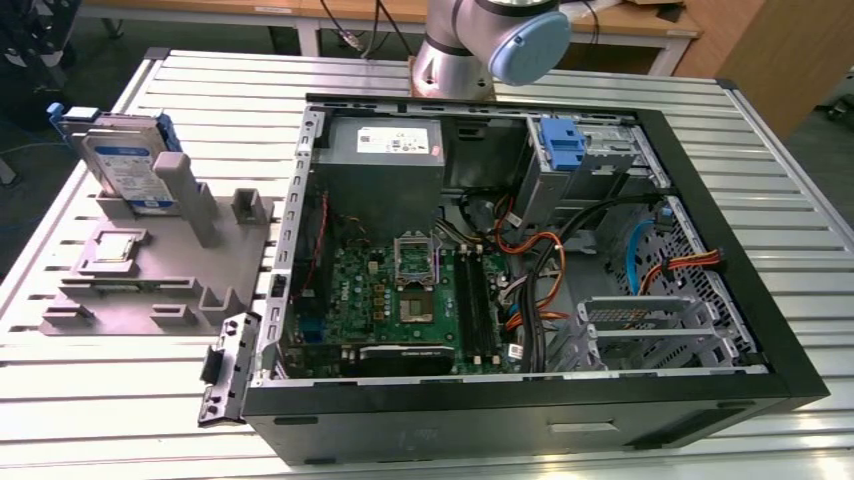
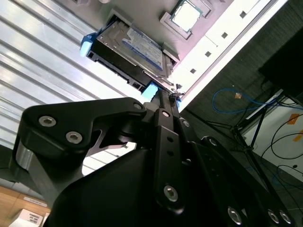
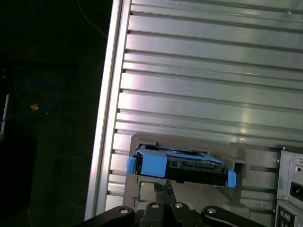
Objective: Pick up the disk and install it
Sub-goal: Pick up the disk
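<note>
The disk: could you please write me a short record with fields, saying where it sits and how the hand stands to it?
disk: grey drive in a blue carrier
pose: on edge in a slot of the grey holder
holder place: on the slatted table, at the exterior view's left of the open computer case
hand: shut, holding nothing, pointed toward the disk in both wrist views
contact: none, hand and disk apart
task state: disk not picked up, outside the case
</note>
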Motion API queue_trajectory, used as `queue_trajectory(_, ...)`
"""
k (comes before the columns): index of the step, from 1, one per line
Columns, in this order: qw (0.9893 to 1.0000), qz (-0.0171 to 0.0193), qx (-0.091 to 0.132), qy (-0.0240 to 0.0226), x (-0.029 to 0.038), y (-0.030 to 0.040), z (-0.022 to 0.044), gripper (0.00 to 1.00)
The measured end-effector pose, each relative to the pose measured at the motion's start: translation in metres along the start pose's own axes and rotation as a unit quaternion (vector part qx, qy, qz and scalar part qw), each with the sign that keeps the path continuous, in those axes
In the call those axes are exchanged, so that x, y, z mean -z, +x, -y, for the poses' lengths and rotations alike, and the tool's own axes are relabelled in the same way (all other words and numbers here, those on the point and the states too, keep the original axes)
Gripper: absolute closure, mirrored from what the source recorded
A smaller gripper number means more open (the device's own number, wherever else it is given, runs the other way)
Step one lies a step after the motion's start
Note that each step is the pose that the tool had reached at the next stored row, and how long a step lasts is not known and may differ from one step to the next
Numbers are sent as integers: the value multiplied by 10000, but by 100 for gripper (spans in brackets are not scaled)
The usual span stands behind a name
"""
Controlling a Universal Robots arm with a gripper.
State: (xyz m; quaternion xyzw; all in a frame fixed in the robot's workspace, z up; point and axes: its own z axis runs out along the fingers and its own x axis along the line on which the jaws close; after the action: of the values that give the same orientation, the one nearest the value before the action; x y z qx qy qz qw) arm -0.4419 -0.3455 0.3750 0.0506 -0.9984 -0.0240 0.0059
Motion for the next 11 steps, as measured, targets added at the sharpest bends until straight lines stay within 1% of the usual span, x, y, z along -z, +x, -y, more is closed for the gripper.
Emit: queue_trajectory(11,10000,0,1,0,0,0,0,90)
